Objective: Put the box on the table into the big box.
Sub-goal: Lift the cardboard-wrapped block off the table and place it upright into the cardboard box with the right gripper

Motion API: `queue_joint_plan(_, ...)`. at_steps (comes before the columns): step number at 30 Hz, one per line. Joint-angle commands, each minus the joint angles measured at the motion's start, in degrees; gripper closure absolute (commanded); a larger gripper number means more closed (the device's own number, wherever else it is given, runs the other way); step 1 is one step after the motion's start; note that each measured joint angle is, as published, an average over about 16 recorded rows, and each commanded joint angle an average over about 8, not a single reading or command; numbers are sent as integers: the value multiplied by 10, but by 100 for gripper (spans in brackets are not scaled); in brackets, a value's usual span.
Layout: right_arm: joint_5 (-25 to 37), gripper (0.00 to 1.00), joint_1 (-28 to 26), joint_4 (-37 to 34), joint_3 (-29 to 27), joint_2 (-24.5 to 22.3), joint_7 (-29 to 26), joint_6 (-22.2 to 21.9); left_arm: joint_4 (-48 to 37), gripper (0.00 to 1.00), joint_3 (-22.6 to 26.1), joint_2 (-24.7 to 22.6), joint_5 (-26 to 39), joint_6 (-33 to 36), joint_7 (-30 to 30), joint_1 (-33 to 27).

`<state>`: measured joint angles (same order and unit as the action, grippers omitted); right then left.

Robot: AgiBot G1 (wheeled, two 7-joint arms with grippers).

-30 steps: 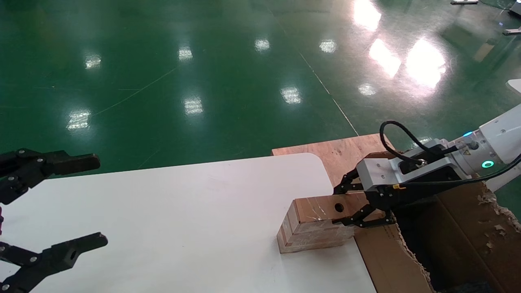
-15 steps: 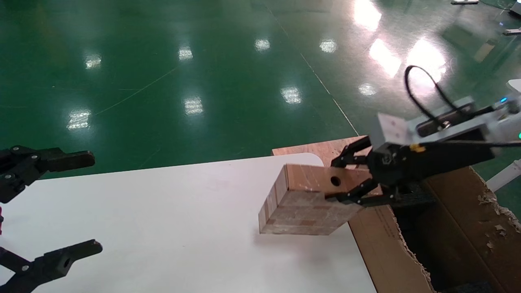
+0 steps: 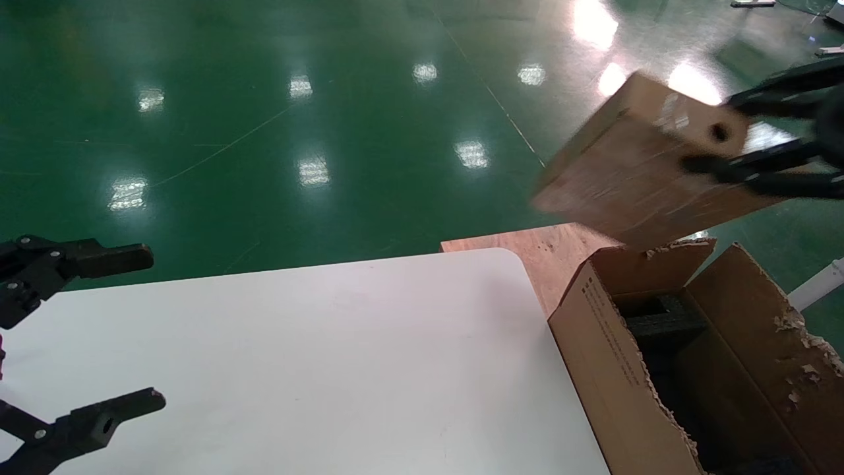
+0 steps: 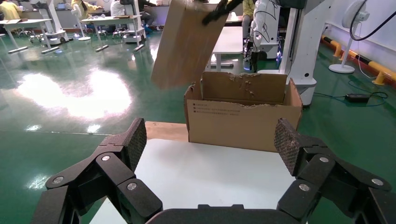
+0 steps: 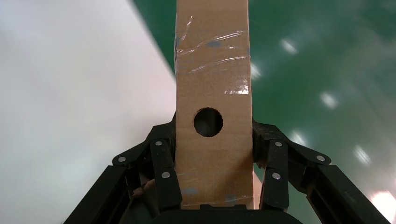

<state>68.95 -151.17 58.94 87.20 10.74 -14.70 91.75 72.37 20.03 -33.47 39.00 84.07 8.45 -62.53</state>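
Note:
The box [image 3: 626, 171], reddish-brown with glossy tape and a round hole, hangs tilted in the air above the far end of the big box [image 3: 593, 343]. My right gripper [image 3: 712, 135] is shut on its holed end. The right wrist view shows the box [image 5: 212, 70] standing between the pads of that gripper [image 5: 214, 135], with the white table [image 5: 70, 93] far below. The left wrist view shows the box [image 4: 189, 42] over the big box [image 4: 243, 119]. My left gripper [image 3: 142, 326] hovers open over the table [image 3: 330, 343] at its left edge.
Black foam [image 3: 663, 323] lies inside the open carton, whose flap edges are ragged. A flat wooden board [image 3: 547, 251] sits behind the table's rounded corner. Green glossy floor lies beyond. In the left wrist view, other tables and robot stands are in the background.
My right gripper has lifted the box off the table's right edge and carried it up and to the right, over the big box. The left arm has barely moved.

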Motion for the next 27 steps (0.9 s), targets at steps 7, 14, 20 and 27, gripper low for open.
queue_joint_plan(7, 112, 100, -87, 77, -16, -118, -96, 1, 0, 0, 0, 0, 0, 0, 0, 0)
queue_joint_plan(14, 133, 100, -42, 107, -62, -216, -140, -3, 0, 0, 0, 0, 0, 0, 0, 0)
queue_joint_plan(20, 136, 100, 4, 91, -84, -268, -147, -12, 0, 0, 0, 0, 0, 0, 0, 0)
queue_joint_plan(27, 120, 100, 19, 57, -56, -295, -145, -38, 0, 0, 0, 0, 0, 0, 0, 0)
